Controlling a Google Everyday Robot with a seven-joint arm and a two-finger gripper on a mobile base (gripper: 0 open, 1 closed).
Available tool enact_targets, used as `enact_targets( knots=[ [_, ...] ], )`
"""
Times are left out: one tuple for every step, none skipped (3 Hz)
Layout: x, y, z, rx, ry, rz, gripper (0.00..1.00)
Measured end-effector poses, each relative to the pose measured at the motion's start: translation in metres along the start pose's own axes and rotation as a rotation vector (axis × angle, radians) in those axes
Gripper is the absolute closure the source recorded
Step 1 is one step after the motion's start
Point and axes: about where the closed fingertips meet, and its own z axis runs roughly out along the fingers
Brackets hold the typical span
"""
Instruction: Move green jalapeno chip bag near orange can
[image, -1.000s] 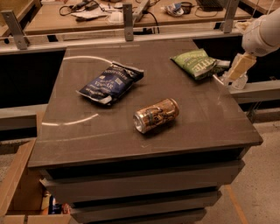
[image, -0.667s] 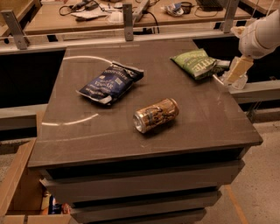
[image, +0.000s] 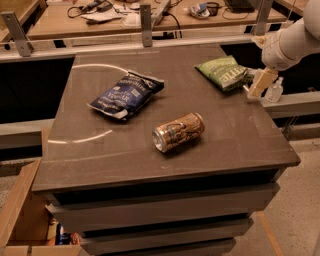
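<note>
1. The arm (image: 298, 36) is a thick, smooth, glossy white tube with rounded sides, seen at about 2 o'clock from the view's centre.
2. It ends in a bulbous white wrist housing (image: 275, 51), which has a small cream-coloured lump at its 11 o'clock.
3. The gripper (image: 254, 92) is a narrow, blocky, pale cream-tan piece at 7 o'clock of the wrist housing.

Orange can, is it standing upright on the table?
No, the orange can lies on its side on the table, while the gripper hangs at its right edge beside the green jalapeno chip bag.
</note>
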Motion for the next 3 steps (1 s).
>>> enact_targets(
  knots=[
    [-0.0063,0.0003,0.0078,-0.007,-0.023,-0.008,0.13],
    [-0.0091,0.0024,0.0108,-0.014,-0.037,-0.013,0.37],
    [-0.0101,0.003,0.0115,-0.015,-0.04,-0.017,0.6]
  ],
)
